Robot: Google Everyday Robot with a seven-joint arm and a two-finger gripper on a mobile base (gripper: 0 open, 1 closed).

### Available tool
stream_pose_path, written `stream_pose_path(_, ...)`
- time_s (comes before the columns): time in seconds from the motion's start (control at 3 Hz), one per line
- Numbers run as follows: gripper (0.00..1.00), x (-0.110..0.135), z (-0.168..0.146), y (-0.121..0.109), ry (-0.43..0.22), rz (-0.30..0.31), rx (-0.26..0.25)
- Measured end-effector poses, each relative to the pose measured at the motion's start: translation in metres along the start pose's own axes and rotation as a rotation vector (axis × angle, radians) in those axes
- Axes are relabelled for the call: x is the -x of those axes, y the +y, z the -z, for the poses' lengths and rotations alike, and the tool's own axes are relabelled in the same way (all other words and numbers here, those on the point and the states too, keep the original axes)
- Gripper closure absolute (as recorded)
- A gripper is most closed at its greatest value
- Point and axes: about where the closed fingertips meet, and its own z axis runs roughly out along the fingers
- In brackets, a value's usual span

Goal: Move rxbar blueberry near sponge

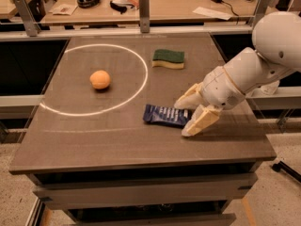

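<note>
Straddling rxbar blueberry (163,115), hand (182,119) spread.

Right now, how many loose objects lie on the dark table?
3: the orange fruit inside the white circle, the sponge at the far side, the rxbar blueberry front right, its end inside the open gripper.

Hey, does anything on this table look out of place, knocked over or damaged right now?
Nothing stands out. The rxbar blueberry lies flat, slightly askew on the table, its right end between the open fingers of the claw. The sponge lies flat farther back, and the orange sits inside the white circle.
</note>
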Motion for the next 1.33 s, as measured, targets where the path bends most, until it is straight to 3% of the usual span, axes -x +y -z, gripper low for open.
stream_pose_path(0.67,0.88,0.000,0.004,0.010,0.040,-0.039,0.024)
stream_pose_path(1.0,0.89,0.004,0.010,0.014,0.049,-0.049,0.017)
stream_pose_path(1.33,0.67,0.015,0.016,0.016,0.063,-0.072,-0.013)
